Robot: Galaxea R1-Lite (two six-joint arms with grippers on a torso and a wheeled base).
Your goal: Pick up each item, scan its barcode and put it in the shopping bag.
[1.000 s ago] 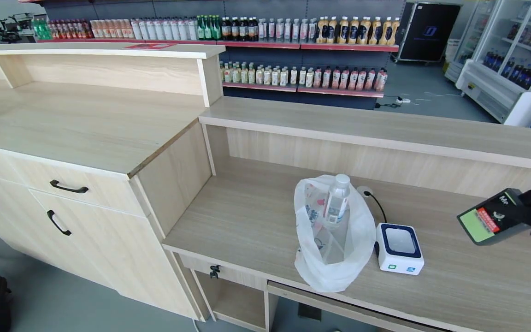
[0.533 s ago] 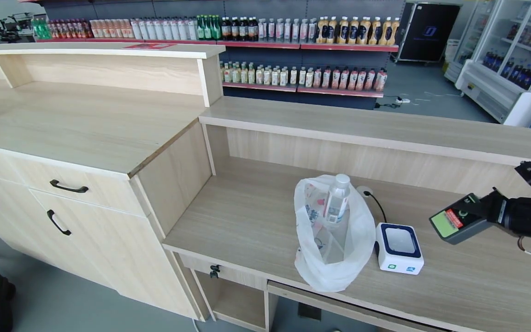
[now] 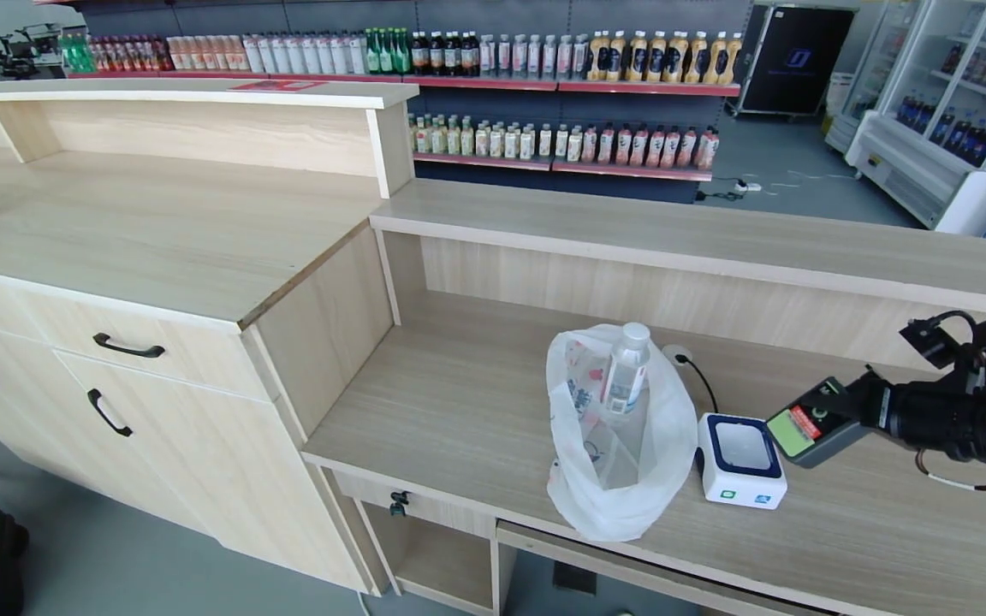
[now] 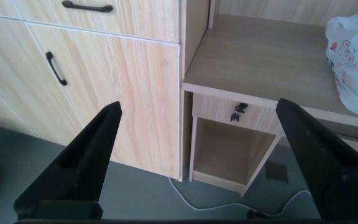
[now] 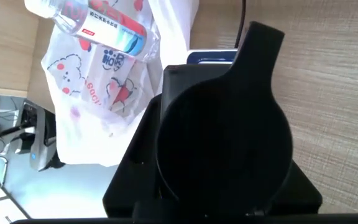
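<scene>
small black box (image 3: 814, 422) with a green and red label on its face sits pinched in the right gripper (image 3: 854, 409). the fingers close on its rear end, so the labelled end juts out past the fingertips. the box hangs tilted above the pale wooden counter (image 3: 476, 402). its free end is just beside and a little above the white square barcode scanner (image 3: 741, 462) with a dark blue-rimmed window; i cannot tell whether the two touch. beyond the scanner from the fingers stands the white translucent plastic shopping bag (image 3: 621, 496), mouth open, with a clear plastic bottle (image 3: 627, 368) with a white cap upright inside it. a black cable (image 3: 703, 381) runs off from the scanner's back. in the right wrist view, past the dark bulk held at the fingers, lie the bag (image 5: 86, 112) and the bottle (image 5: 98, 22).

the left gripper (image 4: 199, 107) holds nothing. its two black fingers (image 4: 73, 168) are spread wide apart and touch nothing. between them show a light wood cabinet door (image 4: 123, 93) with a black handle and an open compartment (image 4: 229, 155) under a small keyed drawer. the bag (image 4: 353, 62) lies off past one finger.
</scene>
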